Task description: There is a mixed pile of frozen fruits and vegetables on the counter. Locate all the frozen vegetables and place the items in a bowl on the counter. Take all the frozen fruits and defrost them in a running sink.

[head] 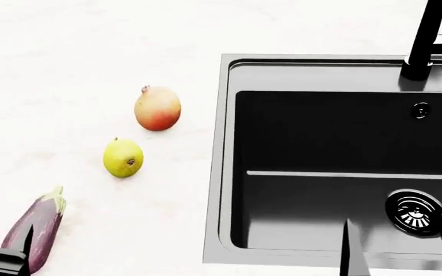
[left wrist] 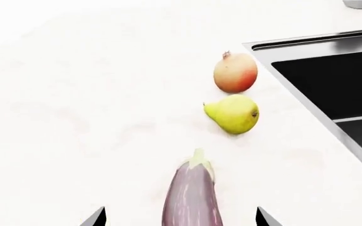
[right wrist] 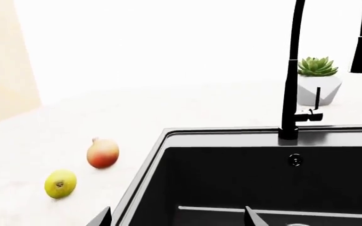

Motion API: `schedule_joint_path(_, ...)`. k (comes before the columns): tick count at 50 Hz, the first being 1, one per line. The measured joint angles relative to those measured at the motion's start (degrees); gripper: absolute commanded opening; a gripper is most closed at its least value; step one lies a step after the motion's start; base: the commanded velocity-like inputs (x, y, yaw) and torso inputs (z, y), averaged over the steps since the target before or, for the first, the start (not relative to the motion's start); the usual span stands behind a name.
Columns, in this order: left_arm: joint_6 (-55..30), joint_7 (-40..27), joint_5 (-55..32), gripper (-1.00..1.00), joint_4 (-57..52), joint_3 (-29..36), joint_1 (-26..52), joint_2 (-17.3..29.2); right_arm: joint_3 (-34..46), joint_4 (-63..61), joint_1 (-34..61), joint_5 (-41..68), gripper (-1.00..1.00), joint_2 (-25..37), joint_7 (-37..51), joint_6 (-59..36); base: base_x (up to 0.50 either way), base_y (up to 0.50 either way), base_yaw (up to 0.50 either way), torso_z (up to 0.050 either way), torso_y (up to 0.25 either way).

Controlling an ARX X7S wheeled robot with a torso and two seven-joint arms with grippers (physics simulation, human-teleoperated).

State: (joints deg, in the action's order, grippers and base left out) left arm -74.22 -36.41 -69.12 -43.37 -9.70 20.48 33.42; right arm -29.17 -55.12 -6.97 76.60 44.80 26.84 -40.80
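Your left pincer (left wrist: 179,217) stands apart, straddling the purple-and-white streaked eggplant (left wrist: 191,197) on the white table (left wrist: 74,94); lower squarely over its thick middle before closing. Right pincer (right wrist: 176,217) hangs apart.

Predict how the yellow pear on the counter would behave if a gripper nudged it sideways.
The pear looks rounded and lies on its side on the smooth counter, so it would probably roll, likely curving because one end is narrower. Its glossy skin may slip between fingers.
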Motion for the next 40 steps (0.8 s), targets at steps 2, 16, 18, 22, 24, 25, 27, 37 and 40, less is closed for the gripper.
schedule_joint_path(2, -0.72, -0.50, -0.41, 1.00, 0.77, 0.78, 0.66, -0.03, 0.14, 0.08, -0.19, -0.23, 1.00, -0.17, -0.15, 0.02, 0.00, 0.00, 0.00, 0.000, 0.000)
schedule_joint_path(16, -2.81, -1.08, -1.11, 1.00, 6.49, 5.19, 3.76, -0.50, 1.22, 0.52, -0.39, -0.70, 1.00, -0.42, -0.41, 0.02, 0.00, 0.00, 0.00, 0.000, 0.000)
schedule_joint_path(18, -2.70, -0.75, -0.70, 1.00, 7.27, 5.94, 3.92, -0.58, 1.35, 0.56, -0.38, -0.73, 1.00, -0.41, -0.42, 0.02, 0.00, 0.00, 0.00, 0.000, 0.000)
schedule_joint_path(22, -2.26, -0.01, 0.47, 1.00, 8.75, 7.47, 4.15, -0.63, 1.65, 0.66, -0.38, -0.89, 1.00, -0.44, -0.47, 0.01, 0.00, 0.00, 0.00, 0.000, 0.000)
schedule_joint_path(24, -1.95, 0.45, 1.17, 1.00, 9.50, 8.23, 4.24, -0.60, 1.86, 0.73, -0.32, -0.97, 1.00, -0.44, -0.48, -0.01, 0.00, 0.00, 0.00, 0.000, 0.000)
schedule_joint_path(25, -1.76, 0.65, 1.55, 1.00, 9.95, 8.60, 4.32, -0.63, 1.95, 0.76, -0.29, -0.99, 1.00, -0.43, -0.47, -0.02, 0.00, 0.00, 0.00, 0.000, 0.000)
schedule_joint_path(27, -1.39, 1.09, 2.31, 1.00, 10.84, 9.30, 4.49, -0.67, 2.14, 0.81, -0.23, -1.05, 1.00, -0.42, -0.45, -0.04, 0.00, 0.00, 0.00, 0.000, 0.000)
schedule_joint_path(37, 0.78, 3.58, 6.61, 1.00, 15.77, 13.44, 5.44, -1.11, 3.04, 1.08, -0.27, -1.76, 1.00, -0.70, -0.75, 0.02, 0.00, 0.00, 0.00, 0.000, 0.000)
schedule_joint_path(40, 1.39, 4.28, 7.65, 1.00, 17.00, 14.48, 5.59, -1.13, 3.28, 1.20, -0.38, -2.10, 1.00, -0.89, -0.96, 0.09, 0.00, 0.00, 0.00, 0.000, 0.000)
